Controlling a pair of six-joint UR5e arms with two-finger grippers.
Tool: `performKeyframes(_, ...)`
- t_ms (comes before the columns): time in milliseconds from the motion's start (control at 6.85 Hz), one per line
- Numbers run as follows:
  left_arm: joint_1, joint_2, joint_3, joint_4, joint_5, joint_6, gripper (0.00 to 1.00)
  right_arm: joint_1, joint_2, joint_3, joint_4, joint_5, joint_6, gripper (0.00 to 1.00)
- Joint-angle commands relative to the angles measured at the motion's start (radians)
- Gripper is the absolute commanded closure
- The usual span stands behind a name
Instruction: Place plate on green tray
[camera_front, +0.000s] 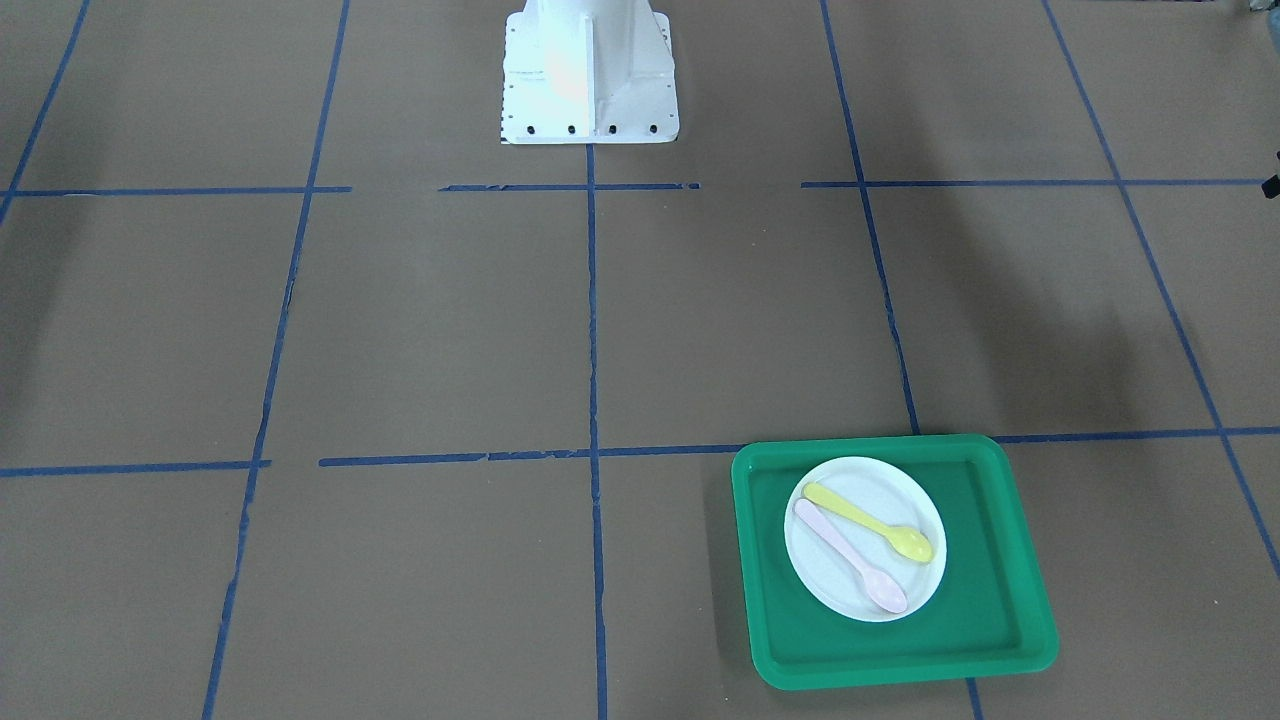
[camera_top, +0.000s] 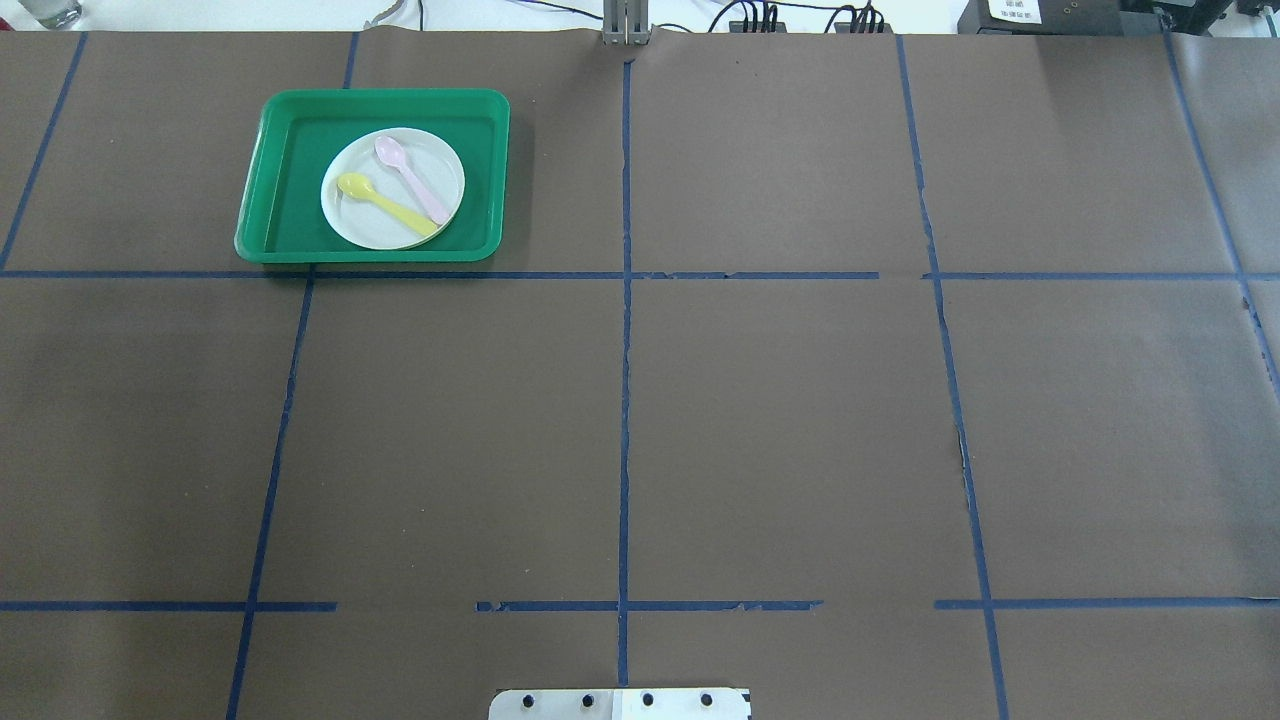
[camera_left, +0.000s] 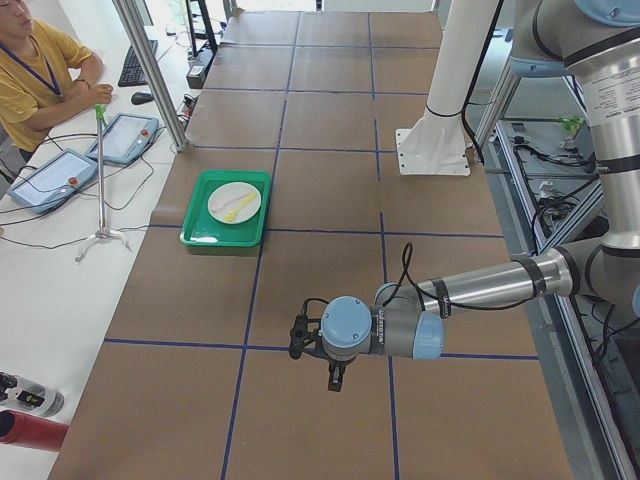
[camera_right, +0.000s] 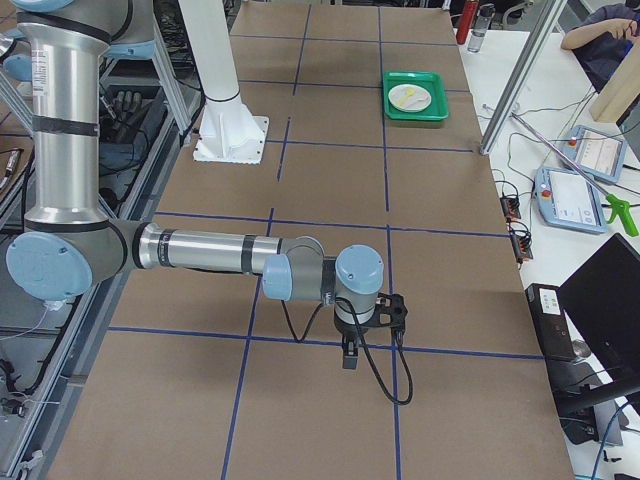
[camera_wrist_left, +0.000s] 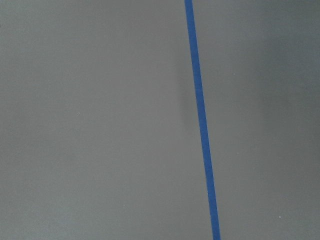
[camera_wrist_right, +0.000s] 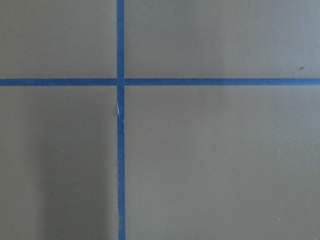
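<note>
Green tray (camera_top: 285, 205) sits on the far side of the brown paper table (camera_top: 780, 420), on the robot's left, with a blue tape line (camera_top: 560, 275) just beside its near edge. The white plate (camera_top: 365, 225) lies flat in the tray, face up. It is round, so we see no long side. A yellow spoon (camera_top: 385, 207) and a pink spoon (camera_top: 412, 182) lie side by side on it. The left gripper (camera_left: 337, 378) and right gripper (camera_right: 349, 355) hang well apart from the tray. We cannot tell if their fingers are spread.

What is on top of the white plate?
A yellow spoon and a pink spoon lie side by side on the plate, which sits in the green tray. The plate patches under the spoons are hidden.
</note>
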Motion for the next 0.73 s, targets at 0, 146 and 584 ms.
performKeyframes(0, 0.009, -0.018, -0.014, 0.008, 0.028, 0.001, 0.0, 0.0, -0.001, -0.001, 0.0, 0.0, 0.0, 0.0)
performKeyframes(146, 0.008, -0.017, -0.054, 0.043, 0.028, 0.001, 0.0, 0.0, -0.001, 0.001, 0.0, 0.0, 0.0, 0.0)
performKeyframes(584, -0.007, -0.076, -0.116, 0.304, 0.033, 0.115, 0.0, 0.0, -0.001, 0.001, 0.0, 0.0, 0.0, 0.0)
